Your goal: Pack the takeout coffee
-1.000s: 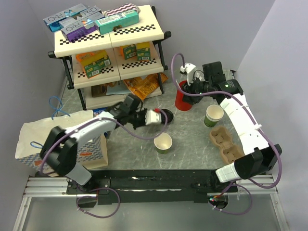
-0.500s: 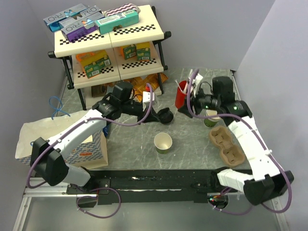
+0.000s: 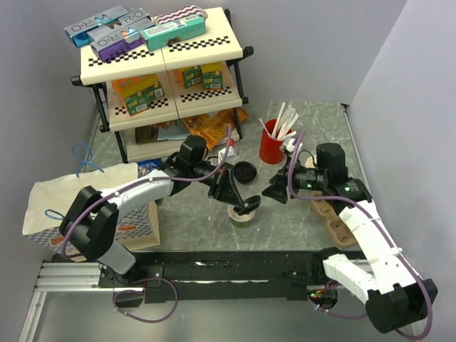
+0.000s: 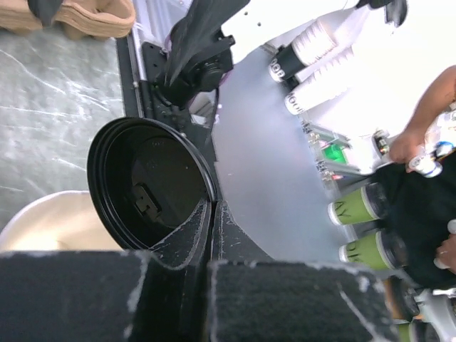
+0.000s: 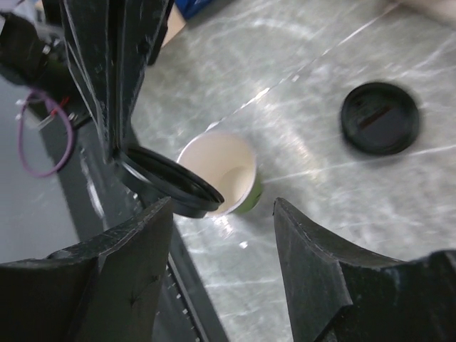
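Observation:
The green cup (image 3: 241, 216), cream-white inside, stands upright near the table's front middle; it also shows in the wrist views (image 5: 228, 167) (image 4: 50, 224). My left gripper (image 3: 237, 201) (image 4: 211, 208) is shut on the rim of a black lid (image 3: 249, 206) (image 4: 149, 182) (image 5: 167, 182). It holds that lid tilted just above the cup's rim. My right gripper (image 3: 275, 192) (image 5: 222, 206) is open just right of the cup, with nothing between its fingers. A second black lid (image 3: 244, 171) (image 5: 379, 117) lies flat on the table behind the cup.
A red cup of white sticks (image 3: 271, 146) stands behind my right arm. A brown cardboard cup carrier (image 3: 335, 217) lies at the right. A paper bag (image 3: 50, 203) sits front left and a stocked shelf (image 3: 164, 64) at the back left.
My left arm has carried a black lid forward to just over the green cup. My right gripper has left the red cup, come down beside the green cup, and opened wider.

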